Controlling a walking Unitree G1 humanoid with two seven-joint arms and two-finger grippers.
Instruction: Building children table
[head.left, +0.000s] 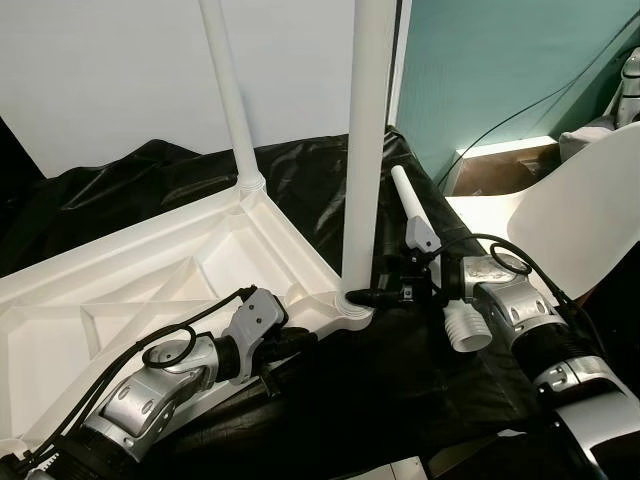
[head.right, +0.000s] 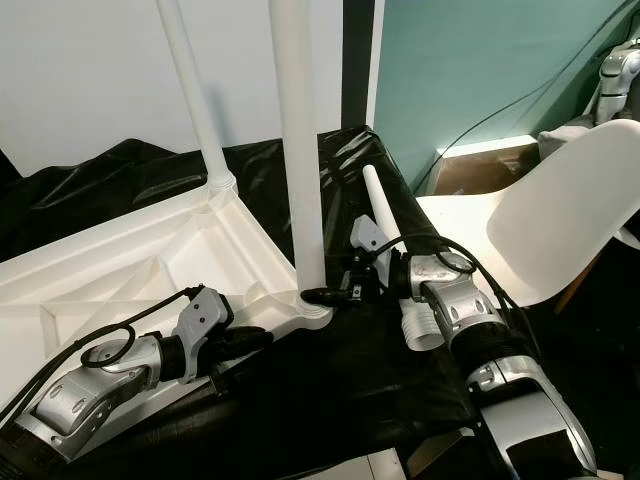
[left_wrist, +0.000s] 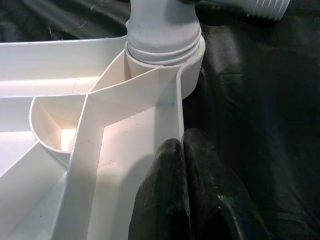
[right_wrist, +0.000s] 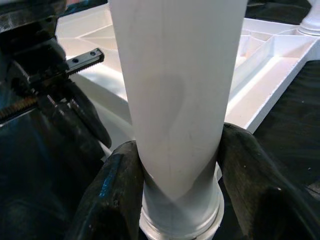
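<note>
A white plastic tabletop (head.left: 120, 290) lies upside down on a black sheet. Two white legs stand upright in its corner sockets: a far leg (head.left: 232, 100) and a near leg (head.left: 366, 150). My right gripper (head.left: 372, 297) is shut on the near leg's base just above the socket, and in the right wrist view its fingers (right_wrist: 112, 200) press both sides of the leg (right_wrist: 175, 75). My left gripper (head.left: 303, 338) is shut on the tabletop's rim beside that socket, seen close up as the rim wall (left_wrist: 179, 115) between the fingertips (left_wrist: 165, 200). A loose leg (head.left: 410, 205) lies behind my right wrist, its threaded end (head.left: 467, 330) pointing toward me.
A white chair (head.left: 570, 210) stands close on the right, beside my right arm. The black sheet (head.left: 400, 390) covers the work surface and drapes to the back. A teal wall (head.left: 490, 60) and a black cable (head.left: 520, 110) are behind at the right.
</note>
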